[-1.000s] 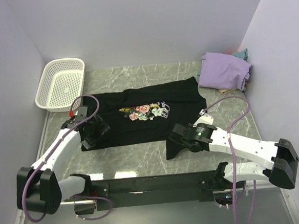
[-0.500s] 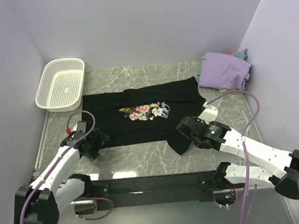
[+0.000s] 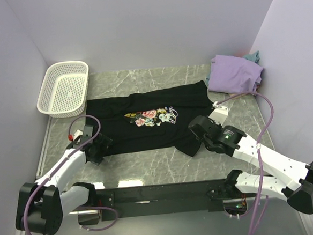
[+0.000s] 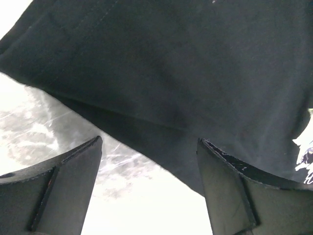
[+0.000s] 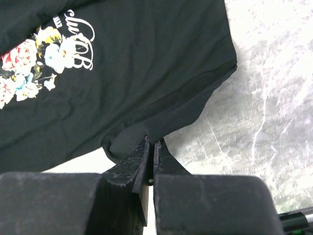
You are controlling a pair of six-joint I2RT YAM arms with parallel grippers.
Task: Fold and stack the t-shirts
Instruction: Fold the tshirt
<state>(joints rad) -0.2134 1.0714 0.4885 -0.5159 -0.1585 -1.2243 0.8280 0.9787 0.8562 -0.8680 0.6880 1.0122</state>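
A black t-shirt (image 3: 146, 118) with a rose print lies spread flat mid-table. My right gripper (image 3: 194, 138) is shut on its near right corner (image 5: 161, 127), and the cloth bunches at the closed tips (image 5: 152, 144). At the shirt's near left corner, my left gripper (image 3: 98, 149) stands open. In the left wrist view its fingers (image 4: 63, 186) straddle the black hem (image 4: 171, 73) above the marble, gripping nothing. A lavender t-shirt (image 3: 234, 74) sits piled at the far right, with a teal one (image 3: 254, 57) peeking out behind it.
A white perforated basket (image 3: 63, 89) stands at the far left corner. Lilac walls close in the table on three sides. A black rail (image 3: 161, 191) runs between the arm bases along the near edge.
My right gripper has carried the pinched shirt corner to the right and slightly away from me. My left gripper has come down by the shirt's near left hem.
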